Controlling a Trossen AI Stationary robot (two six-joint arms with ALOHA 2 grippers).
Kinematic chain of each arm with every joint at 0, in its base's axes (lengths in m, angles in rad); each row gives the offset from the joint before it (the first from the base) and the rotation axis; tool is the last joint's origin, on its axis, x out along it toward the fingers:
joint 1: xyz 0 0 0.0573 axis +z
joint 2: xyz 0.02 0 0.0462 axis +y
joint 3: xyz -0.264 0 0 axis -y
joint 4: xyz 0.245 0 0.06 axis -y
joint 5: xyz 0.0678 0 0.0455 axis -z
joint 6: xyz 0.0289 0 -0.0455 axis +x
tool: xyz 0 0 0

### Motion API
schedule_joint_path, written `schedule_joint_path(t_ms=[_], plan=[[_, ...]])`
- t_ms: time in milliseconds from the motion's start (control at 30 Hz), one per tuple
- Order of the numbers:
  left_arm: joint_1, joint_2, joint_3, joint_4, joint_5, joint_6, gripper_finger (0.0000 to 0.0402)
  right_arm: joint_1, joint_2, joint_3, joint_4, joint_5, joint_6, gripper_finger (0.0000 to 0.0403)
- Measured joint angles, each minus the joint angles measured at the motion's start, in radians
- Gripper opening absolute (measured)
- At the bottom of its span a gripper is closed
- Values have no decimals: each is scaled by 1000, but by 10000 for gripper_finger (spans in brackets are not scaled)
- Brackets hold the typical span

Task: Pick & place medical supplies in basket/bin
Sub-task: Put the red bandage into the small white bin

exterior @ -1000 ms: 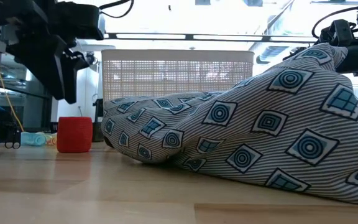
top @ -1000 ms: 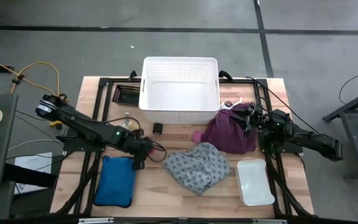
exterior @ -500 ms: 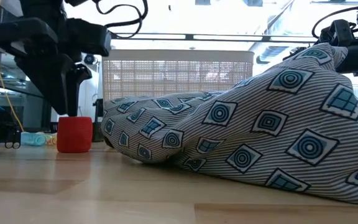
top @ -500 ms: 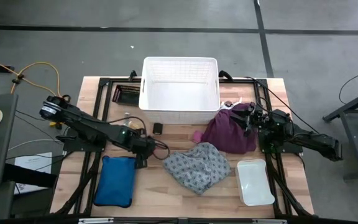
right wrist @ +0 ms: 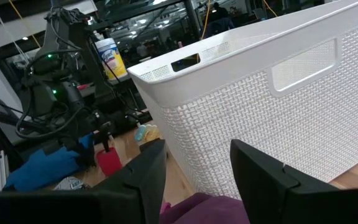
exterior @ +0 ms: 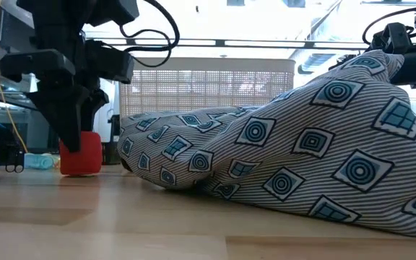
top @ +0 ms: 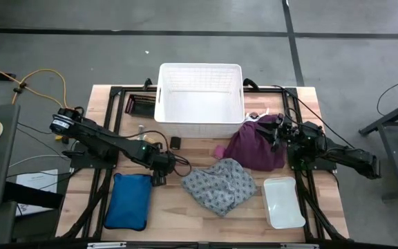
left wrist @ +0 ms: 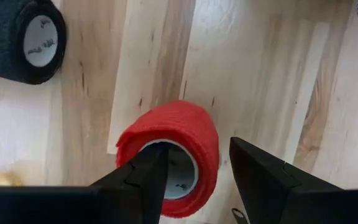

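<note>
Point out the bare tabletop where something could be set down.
Bare wood: the near strip between the blue pouch and grey patterned cloth; another between that cloth and the white tray. Crowded: before the white basket, around the left gripper and purple cloth.

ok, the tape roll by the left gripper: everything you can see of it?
The tape roll is a short, fat cylinder wrapped in red-pink crinkly fabric-like tape, with a pale core printed with small marks. It lies tipped over on the bare wooden table, open end facing the left wrist camera. The left gripper is open with one finger on each side of it; contact can't be confirmed. In the low view it sits behind that gripper, left of the grey patterned cloth.
</note>
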Motion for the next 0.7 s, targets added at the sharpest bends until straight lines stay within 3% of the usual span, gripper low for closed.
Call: schedule_joint_path(t_ms=[233,700], plan=[[0,0,0,3,-1,0,143,0,0,0,0,0,0,167],[0,-1,0,3,-1,-1,12,0,0,0,0,0,0,167]])
